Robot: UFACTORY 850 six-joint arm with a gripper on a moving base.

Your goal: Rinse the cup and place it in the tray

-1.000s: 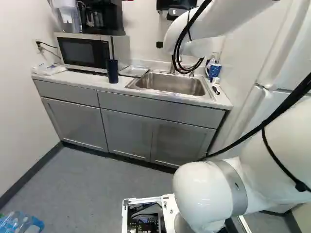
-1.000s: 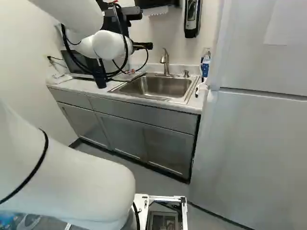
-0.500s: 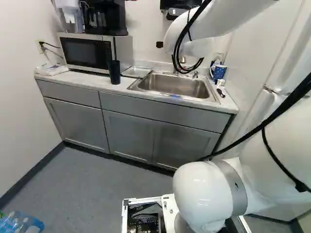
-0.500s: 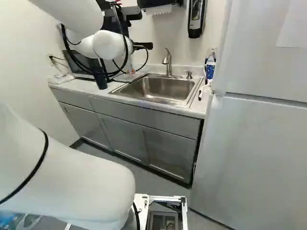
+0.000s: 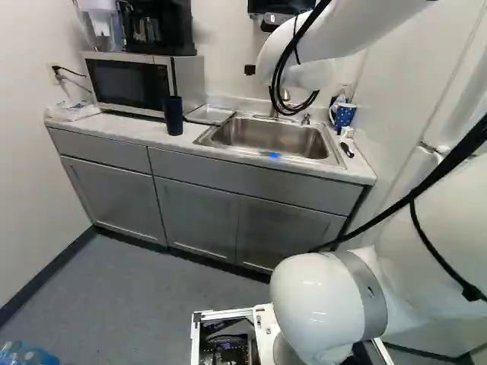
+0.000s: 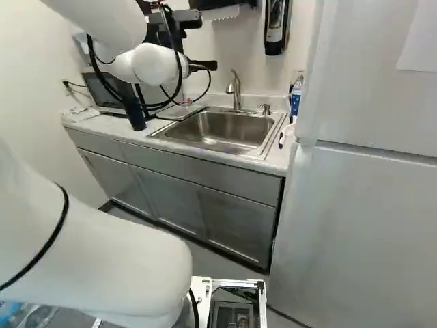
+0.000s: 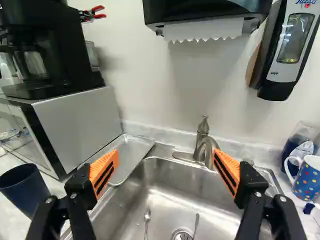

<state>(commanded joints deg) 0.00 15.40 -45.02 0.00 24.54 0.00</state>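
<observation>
Right base view shows my black gripper point(image 6: 203, 66) reaching over a pale, smooth countertop point(image 5: 144, 131). In the wrist view, with twelve o'clock straight ahead of me, my gripper point(image 7: 165, 167) is released, its two ribbed orange pads point(image 7: 104, 171) standing wide apart with nothing grasped between them. Two cup-shaped vessels are on the counter, and I cannot tell which is the one to rinse. A glossy blue mug point(image 7: 306, 181), scattered with coloured dots and fitted with a curved white handle, stands at two o'clock, beyond the sink's rim. A dark blue tumbler point(image 7: 22, 187), round-mouthed and tapering, stands at nine o'clock.

Ahead and below lies the sink point(image 7: 170, 200), a round-cornered basin of brushed steel holding a slim metal spoon point(image 7: 147, 220) and, close to its round drain point(image 7: 181, 235), a second thin utensil point(image 7: 196, 223). The shallow metal tray point(image 7: 129, 154), oblong with a raised rim, rests at eleven o'clock, between the sink and the flat-sided silver microwave point(image 7: 82, 125), which carries a black coffee maker point(image 7: 47, 50). A curved, satin-finish faucet point(image 7: 204, 145) rises near twelve o'clock; above it, a black dispenser point(image 7: 207, 10) shows a sawtooth edge of white paper.
</observation>
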